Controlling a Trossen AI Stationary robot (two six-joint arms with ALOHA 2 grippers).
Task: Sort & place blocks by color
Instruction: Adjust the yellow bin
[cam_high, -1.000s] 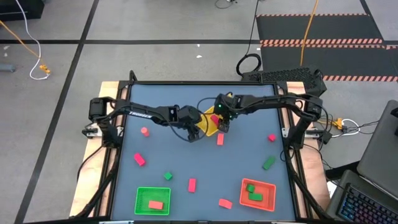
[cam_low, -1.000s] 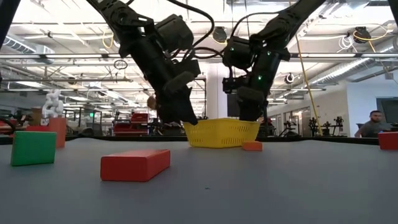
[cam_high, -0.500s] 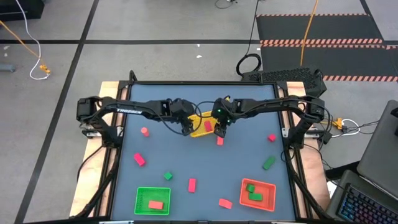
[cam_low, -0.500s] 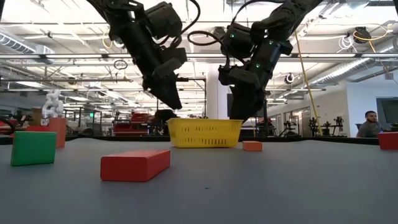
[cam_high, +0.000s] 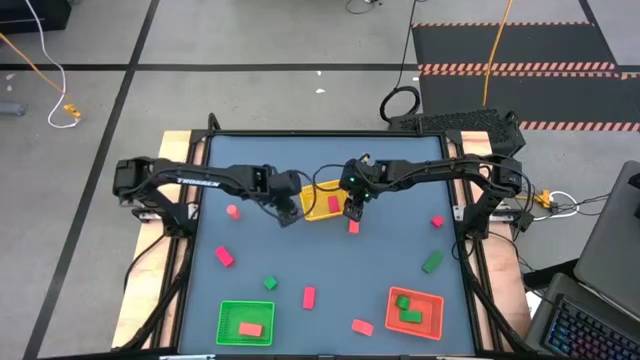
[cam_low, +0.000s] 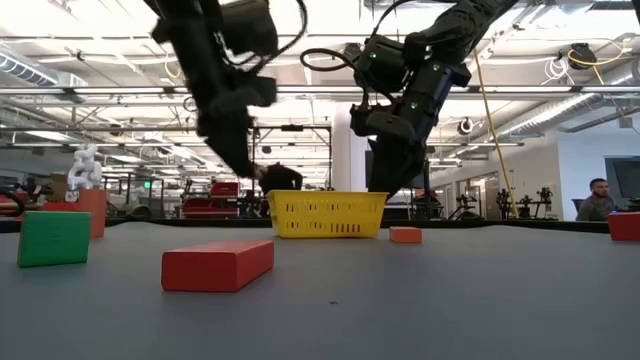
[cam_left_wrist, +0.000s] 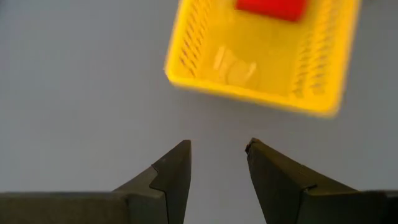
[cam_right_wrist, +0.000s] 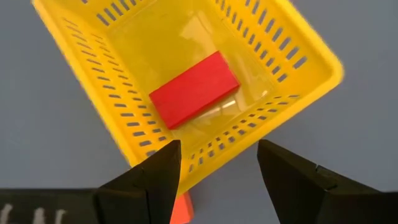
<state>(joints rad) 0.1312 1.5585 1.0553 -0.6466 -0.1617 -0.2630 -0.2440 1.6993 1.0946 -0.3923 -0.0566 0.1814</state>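
High view: my right gripper (cam_high: 353, 209) hangs over the yellow mesh basket (cam_high: 322, 201); descending could knock its rim. My left gripper (cam_high: 288, 213) is moving just beside it.

Right wrist view: my fingers stand apart, empty; the red rectangular block (cam_right_wrist: 194, 89) lies inside the basket, ahead of my fingertips.

Left wrist view: fingers apart, empty.

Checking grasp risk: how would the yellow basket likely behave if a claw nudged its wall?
The yellow basket looks like thin mesh plastic, so probably light and apt to slide. Its perforated walls may flex slightly. It holds only one red block, so little weighs it down.
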